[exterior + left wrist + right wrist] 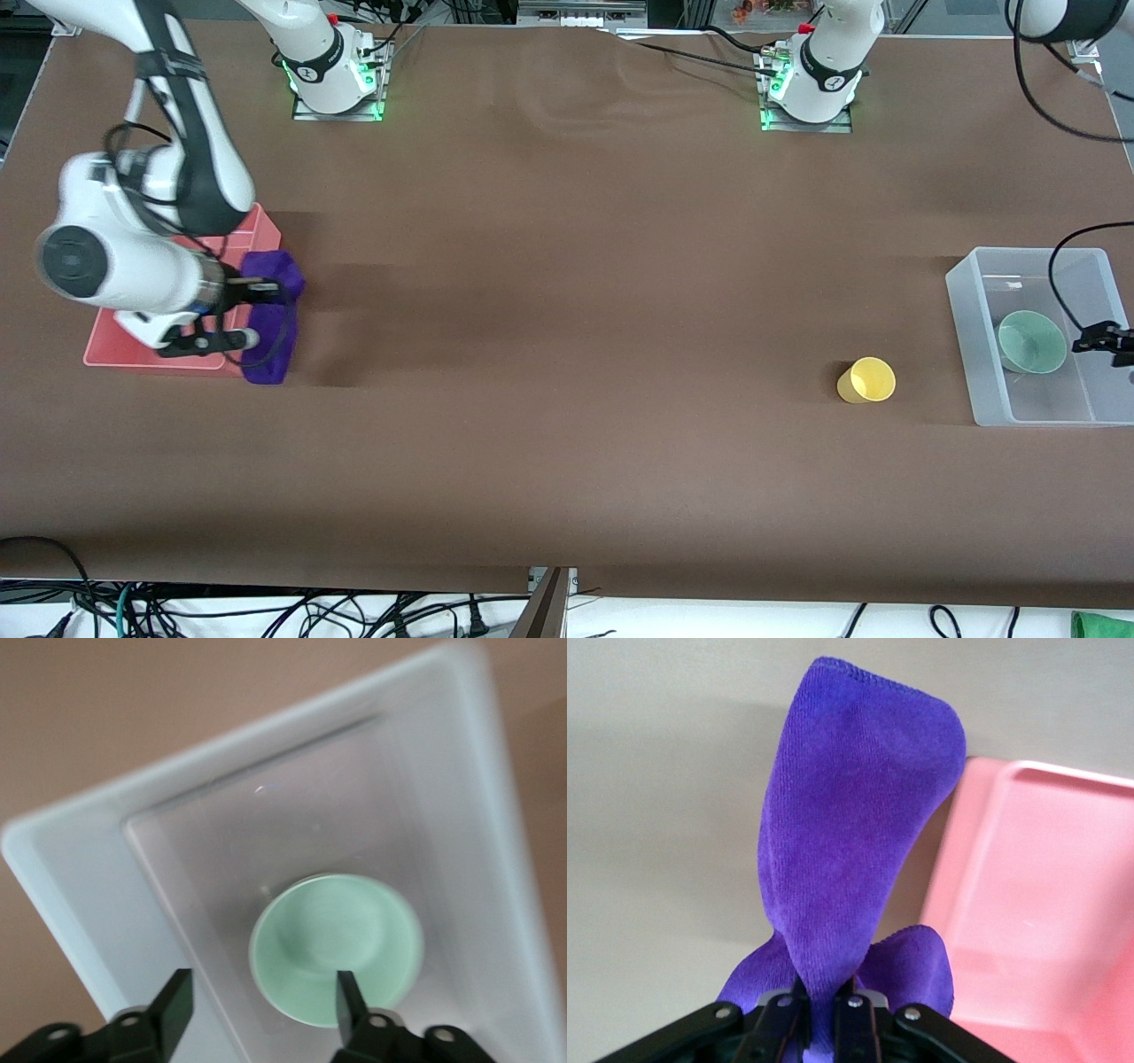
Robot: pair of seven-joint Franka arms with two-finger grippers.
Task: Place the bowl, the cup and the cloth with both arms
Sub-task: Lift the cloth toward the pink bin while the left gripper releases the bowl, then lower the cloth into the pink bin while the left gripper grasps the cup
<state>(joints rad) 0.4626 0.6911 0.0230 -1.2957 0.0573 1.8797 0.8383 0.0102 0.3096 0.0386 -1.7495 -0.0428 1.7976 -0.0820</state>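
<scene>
Brown matte table (567, 354), slight wrinkles near the robot bases. Right gripper (819, 1014) fingers pressed together on the fuzzy purple cloth (270, 319), which hangs in a folded drape over the edge of the flat pink tray (124, 350) at the right arm's end. Glossy mint-green bowl (337, 948) sits upright inside the translucent rectangular plastic bin (961, 283) at the left arm's end. Left gripper (261, 997) hovers over the bin, fingers spread, holding nothing. Yellow tapered cup (866, 380) stands upright on the table, beside the bin.
</scene>
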